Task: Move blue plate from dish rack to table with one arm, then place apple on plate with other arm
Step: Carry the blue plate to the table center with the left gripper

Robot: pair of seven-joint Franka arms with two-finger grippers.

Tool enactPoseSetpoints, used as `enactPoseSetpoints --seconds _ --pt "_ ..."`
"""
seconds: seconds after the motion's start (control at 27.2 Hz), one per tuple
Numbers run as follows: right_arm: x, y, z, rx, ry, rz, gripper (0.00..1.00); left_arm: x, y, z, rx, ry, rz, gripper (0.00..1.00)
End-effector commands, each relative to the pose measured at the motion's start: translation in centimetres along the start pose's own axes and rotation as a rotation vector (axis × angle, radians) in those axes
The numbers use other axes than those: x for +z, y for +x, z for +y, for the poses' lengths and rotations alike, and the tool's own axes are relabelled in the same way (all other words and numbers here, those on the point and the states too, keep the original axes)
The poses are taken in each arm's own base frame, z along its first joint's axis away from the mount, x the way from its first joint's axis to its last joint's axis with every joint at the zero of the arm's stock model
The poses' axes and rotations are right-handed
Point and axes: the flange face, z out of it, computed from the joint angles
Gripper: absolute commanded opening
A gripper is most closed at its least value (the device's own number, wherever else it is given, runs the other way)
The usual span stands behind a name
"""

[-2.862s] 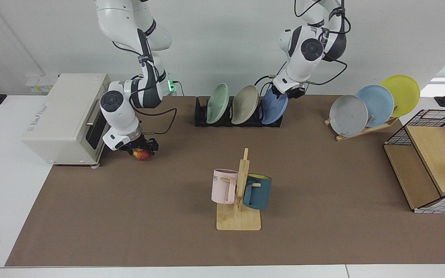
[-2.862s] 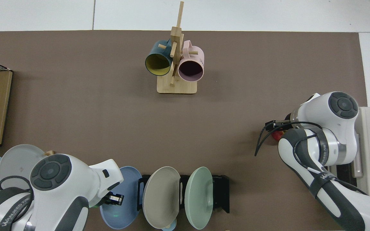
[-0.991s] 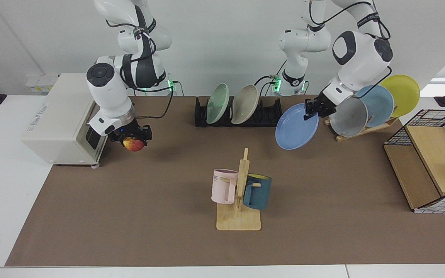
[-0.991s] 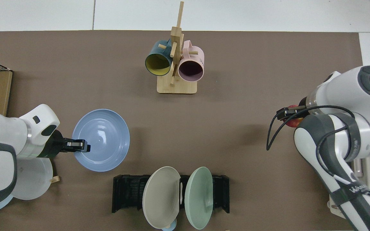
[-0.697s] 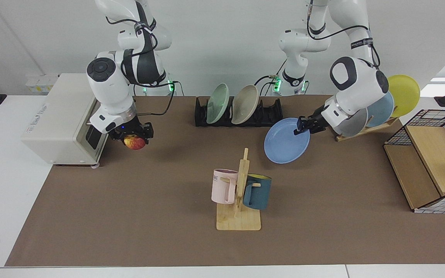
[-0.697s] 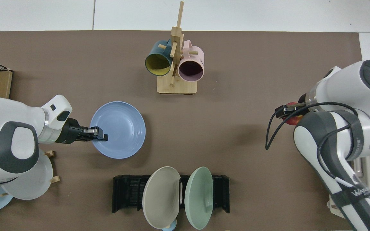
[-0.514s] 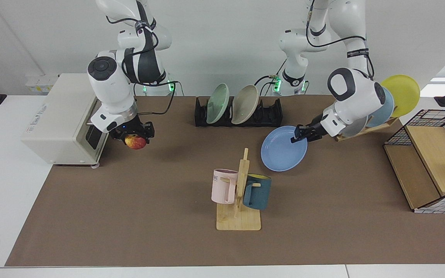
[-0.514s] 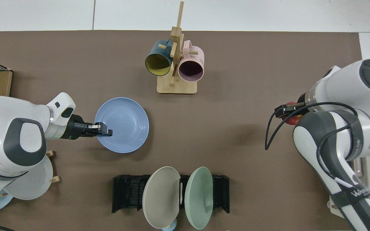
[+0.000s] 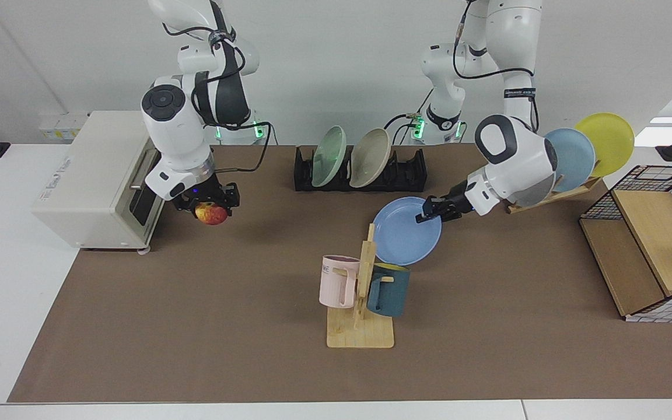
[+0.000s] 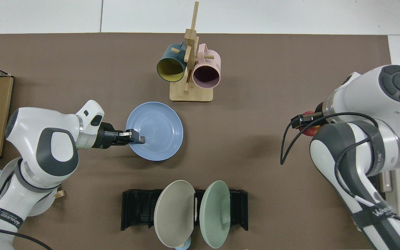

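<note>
The blue plate (image 9: 403,234) (image 10: 158,130) lies nearly flat, low over the brown table (image 9: 225,303) between the black dish rack (image 9: 406,172) (image 10: 135,208) and the mug tree. My left gripper (image 9: 426,217) (image 10: 137,137) is shut on its rim, on the side toward the wooden plate stand. The red and yellow apple (image 9: 212,214) (image 10: 311,130) hangs above the mat beside the toaster oven, with my right gripper (image 9: 207,205) (image 10: 306,121) shut on it. Whether the plate touches the mat does not show.
A wooden mug tree (image 9: 362,291) (image 10: 190,55) with a pink and a teal mug stands right in front of the plate. The rack holds a green (image 9: 329,156) and a beige plate (image 9: 369,157). A wooden stand (image 9: 552,195) carries grey, pale blue and yellow plates. A toaster oven (image 9: 91,178) and a wire shelf (image 9: 651,233) flank the mat.
The left arm took the blue plate out of the rack, swung it toward the plate stand, then carried it down toward the mug tree. The right arm lifted the apple and shifted slightly inward.
</note>
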Motion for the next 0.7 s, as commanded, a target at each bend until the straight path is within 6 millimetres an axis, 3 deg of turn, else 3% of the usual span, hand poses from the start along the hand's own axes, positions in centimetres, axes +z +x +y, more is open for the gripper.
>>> enactPoseSetpoints --seconds 0.0,0.15,0.26,0.33,0.55,0.66 --pt "-0.6 -0.3 -0.9 0.035 0.002 -0.005 0.0 3.8 -0.9 3.5 0.033 0.042 0.062 0.0" --pt "-0.7 -0.4 -1.6 0.029 0.003 -0.004 0.0 5.3 -1.6 4.5 0.029 0.046 0.048 0.02" --pt "-0.7 -0.5 -1.7 0.039 0.004 -0.004 0.0 5.7 -1.8 4.7 0.029 0.047 0.04 0.12" --pt "-0.8 -0.6 -2.0 0.035 0.003 -0.003 0.0 6.0 -2.0 4.7 0.029 0.049 0.035 0.15" --pt "-0.6 -0.7 -2.4 0.04 0.003 -0.007 0.0 6.8 -2.5 5.4 0.03 0.064 0.04 0.46" --pt "-0.7 -0.7 -2.6 0.037 0.004 -0.006 0.0 6.7 -2.5 5.4 0.025 0.065 0.041 0.52"
